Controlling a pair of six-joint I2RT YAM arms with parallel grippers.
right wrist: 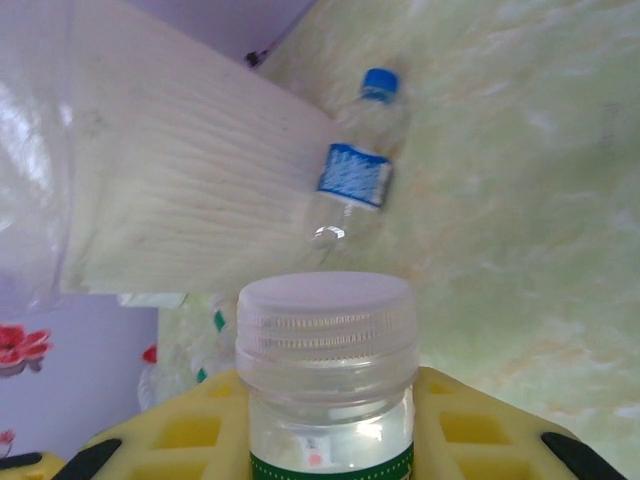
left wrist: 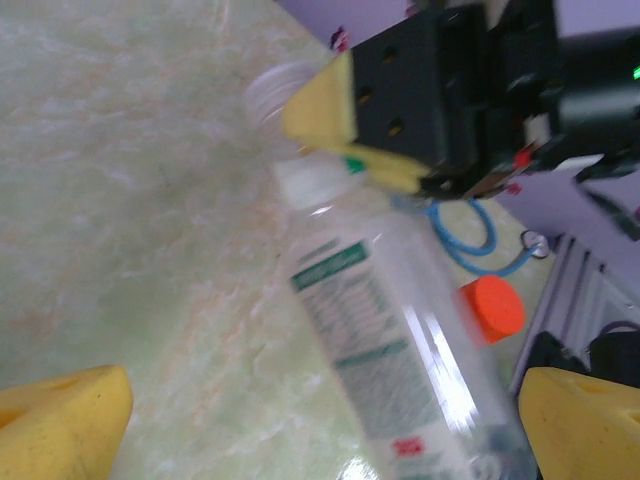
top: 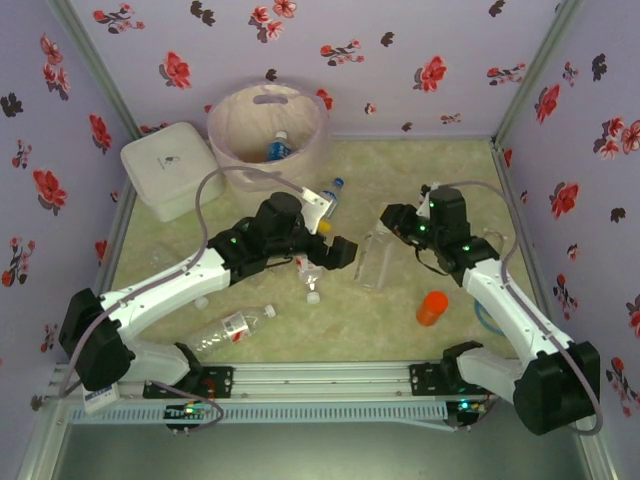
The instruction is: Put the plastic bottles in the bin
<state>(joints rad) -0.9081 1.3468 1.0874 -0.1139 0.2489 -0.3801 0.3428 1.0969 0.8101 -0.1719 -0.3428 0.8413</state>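
Observation:
My right gripper [top: 393,224] [right wrist: 327,425] is shut on the neck of a clear plastic bottle [top: 374,260] [right wrist: 327,335] with a white cap and a green label. The same bottle [left wrist: 395,340] reaches slantwise down in front of the yellow fingertips [left wrist: 62,418] of my left gripper [top: 338,251] [left wrist: 325,425], which stands wide open just short of its lower body. The pink-beige bin [top: 268,122] stands at the back with a blue-labelled bottle [top: 278,150] inside. A blue-capped bottle [top: 333,194] [right wrist: 355,170] lies by the bin's wall [right wrist: 170,190]. Another clear bottle [top: 231,327] lies near the front left.
A white square lidded box [top: 172,168] sits left of the bin. An orange cup [top: 432,308] [left wrist: 493,305] lies under the right arm, with a blue ring [left wrist: 468,236] beside it. A clear bottle lies below the left gripper. Flowered walls close in three sides.

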